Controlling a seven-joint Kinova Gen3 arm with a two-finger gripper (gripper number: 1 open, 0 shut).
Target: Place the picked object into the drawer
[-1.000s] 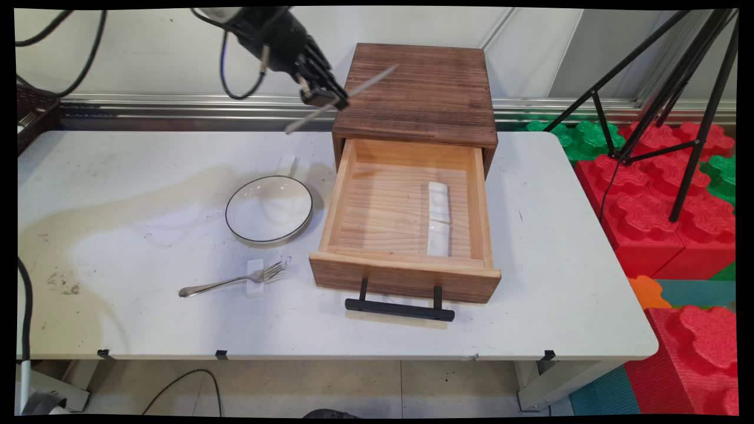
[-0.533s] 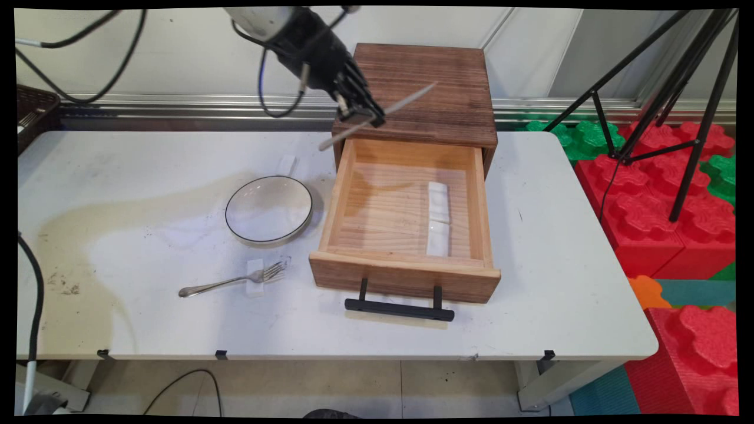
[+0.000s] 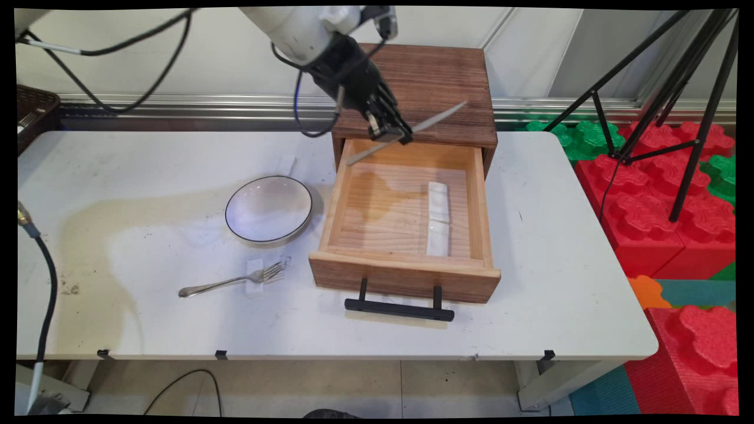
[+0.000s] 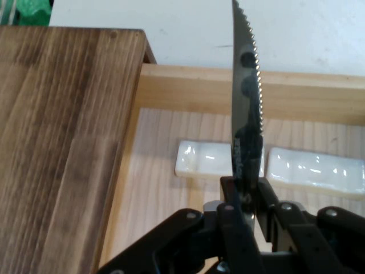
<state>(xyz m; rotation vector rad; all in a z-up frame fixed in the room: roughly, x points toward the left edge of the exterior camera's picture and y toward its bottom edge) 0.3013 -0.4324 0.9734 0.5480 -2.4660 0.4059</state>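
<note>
My gripper (image 3: 396, 134) is shut on a silver knife (image 3: 436, 116) with a serrated blade (image 4: 246, 91), held level in the air over the back edge of the open wooden drawer (image 3: 330, 212). The knife sticks out both sides of the fingers. Below it, two white ceramic rests (image 3: 437, 218) lie end to end on the drawer floor, also visible in the hand view (image 4: 199, 158). The dark wooden cabinet top (image 3: 421, 88) is just behind the gripper.
A white plate with a dark rim (image 3: 268, 208) sits left of the drawer. A fork (image 3: 232, 281) lies on a small white rest near the front. Another white rest (image 3: 287, 164) lies behind the plate. A black tripod (image 3: 677, 88) and red foam blocks (image 3: 665, 206) stand at right.
The gripper has carried the knife rightward and down, from left of the cabinet to above the drawer's back edge.
</note>
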